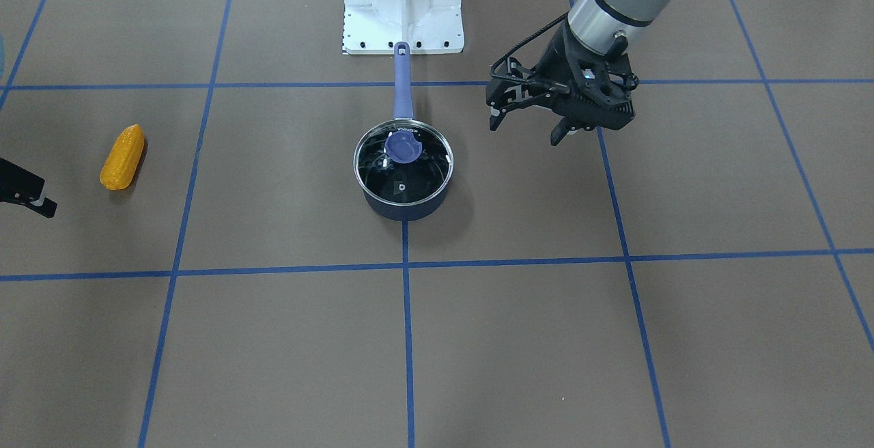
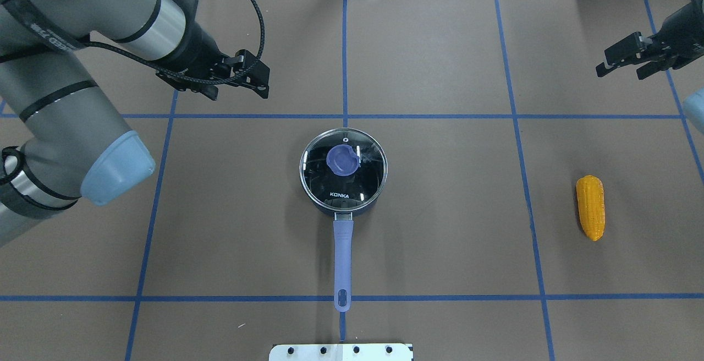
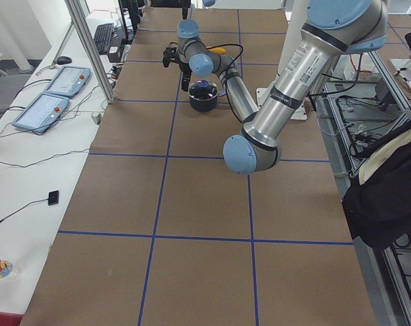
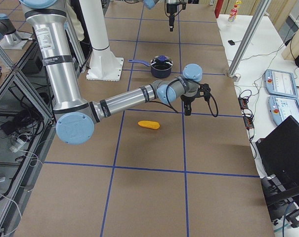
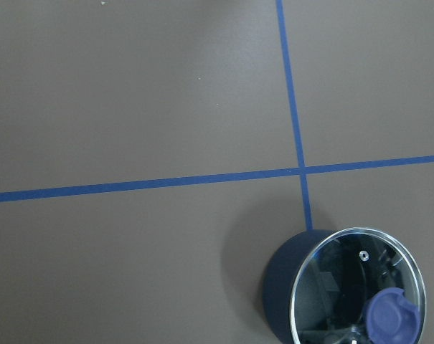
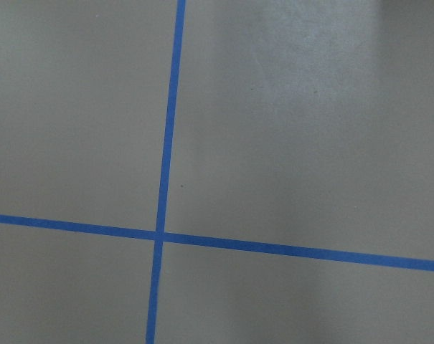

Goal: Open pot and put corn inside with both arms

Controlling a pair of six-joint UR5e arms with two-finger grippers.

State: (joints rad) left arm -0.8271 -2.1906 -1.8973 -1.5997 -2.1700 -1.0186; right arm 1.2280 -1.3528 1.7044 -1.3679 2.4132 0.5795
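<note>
Pot: The pot [image 2: 342,213] is seen standing at the middle of the table [image 2: 440,240]. Its long handle [image 2: 342,256] is pointed toward the robot's base.
Lid: A glass lid [image 2: 352,185] is seated on the pot, so the pot is not yet opened. A lavender knob [image 2: 342,160] is set near the lid's centre.
Corn: The corn [image 2: 590,207] is laid flat on the table on the robot's right, well apart from the pot.
Left gripper: The left gripper [image 1: 526,130] is held above the table near the pot, on its handle-free side. Its fingers are spread and nothing is held.
Right gripper: The right gripper [image 2: 620,72] is seen beyond the corn, clear of it. Its fingers are apart and empty.
Lid handling: The lid is judged rigid, smooth and breakable, and its rim slippery. The knob is judged the only sound place to be gripped, and a straight lift is advised so that the light pot is not dragged.
Corn handling: The corn is judged light and stiff, with bumps that give purchase. It is best taken across its thick middle, not at the tapered ends.
</note>
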